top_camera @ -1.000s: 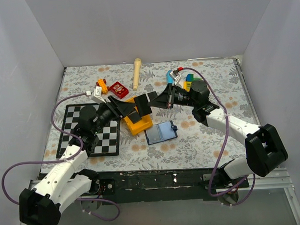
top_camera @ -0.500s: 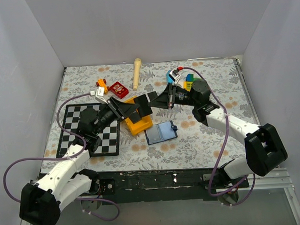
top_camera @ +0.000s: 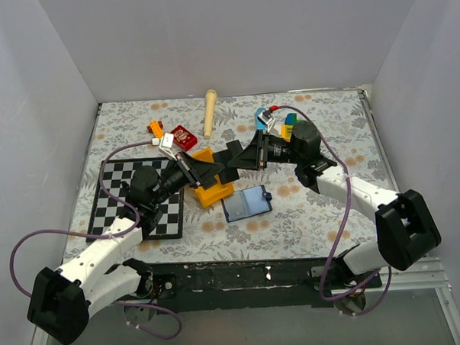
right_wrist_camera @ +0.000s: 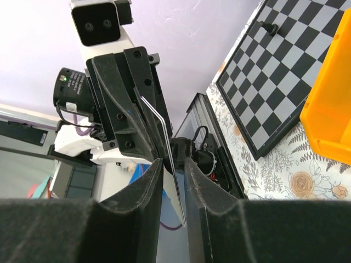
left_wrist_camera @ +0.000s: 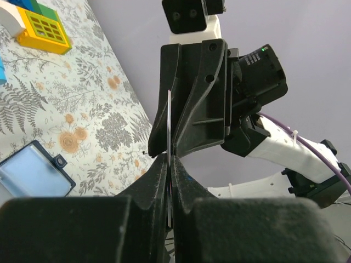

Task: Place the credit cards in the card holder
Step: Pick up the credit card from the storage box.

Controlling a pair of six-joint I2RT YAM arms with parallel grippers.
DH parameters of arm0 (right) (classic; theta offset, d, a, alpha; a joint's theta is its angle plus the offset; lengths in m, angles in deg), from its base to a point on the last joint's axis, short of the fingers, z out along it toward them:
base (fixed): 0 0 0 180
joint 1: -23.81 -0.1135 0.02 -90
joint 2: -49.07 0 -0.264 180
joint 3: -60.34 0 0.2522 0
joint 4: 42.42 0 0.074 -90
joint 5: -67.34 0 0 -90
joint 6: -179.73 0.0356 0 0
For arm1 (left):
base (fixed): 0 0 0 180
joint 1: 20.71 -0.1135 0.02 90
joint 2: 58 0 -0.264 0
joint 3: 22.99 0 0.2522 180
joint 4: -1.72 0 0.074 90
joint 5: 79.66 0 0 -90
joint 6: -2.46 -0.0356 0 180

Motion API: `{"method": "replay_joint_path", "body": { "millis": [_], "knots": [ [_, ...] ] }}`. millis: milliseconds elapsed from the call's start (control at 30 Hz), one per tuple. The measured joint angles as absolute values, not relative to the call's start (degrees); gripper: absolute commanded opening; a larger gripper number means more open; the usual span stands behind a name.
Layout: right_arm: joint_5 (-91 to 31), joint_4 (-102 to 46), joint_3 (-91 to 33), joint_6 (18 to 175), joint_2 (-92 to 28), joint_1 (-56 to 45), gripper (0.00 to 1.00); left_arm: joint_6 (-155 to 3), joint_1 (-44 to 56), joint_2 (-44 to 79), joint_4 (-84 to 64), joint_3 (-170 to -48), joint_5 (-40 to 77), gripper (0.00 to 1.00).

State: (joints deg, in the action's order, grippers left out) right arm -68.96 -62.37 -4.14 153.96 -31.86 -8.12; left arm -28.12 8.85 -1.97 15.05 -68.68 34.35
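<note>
We see the left end effector (left_wrist_camera: 169, 160) clenched on a credit card (left_wrist_camera: 168, 120), held edge-on in mid-air. The right end effector (right_wrist_camera: 171, 164) stands slack, jaws parted around that card. The card holder (top_camera: 247, 203) lies open on the bench (top_camera: 327, 122).

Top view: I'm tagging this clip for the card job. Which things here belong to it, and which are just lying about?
Job: credit card pinched in the left tool, with the right tool open around it; open card holder.

Lying about: chessboard, orange bin, wooden stick, red box, toy blocks.
</note>
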Motion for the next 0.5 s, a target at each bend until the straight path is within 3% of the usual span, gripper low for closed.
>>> {"method": "replay_joint_path", "body": {
  "millis": [167, 300, 433, 467, 500],
  "knots": [
    [-69.0, -59.9, -4.1, 151.8, -31.3, -8.5, 0.26, -28.4, 9.4, -0.8, 15.0, -68.7, 35.1, 0.0],
    [-69.1, -59.6, -4.1, 151.1, -31.1, -8.5, 0.02, -28.4, 9.5, -0.4, 15.1, -68.7, 35.3, 0.0],
    [-69.2, -59.0, -4.1, 150.4, -30.3, -8.5, 0.01, -28.3, 9.6, -0.3, 15.3, -68.7, 35.5, 0.0],
    [-69.2, -58.6, -4.1, 150.1, -30.0, -8.5, 0.01, -28.3, 9.6, -0.3, 15.4, -68.8, 35.7, 0.03],
    [-69.1, -58.3, -4.1, 149.7, -29.7, -8.5, 0.01, -28.3, 9.7, -0.3, 15.4, -68.8, 35.7, 0.13]
  ]
}}
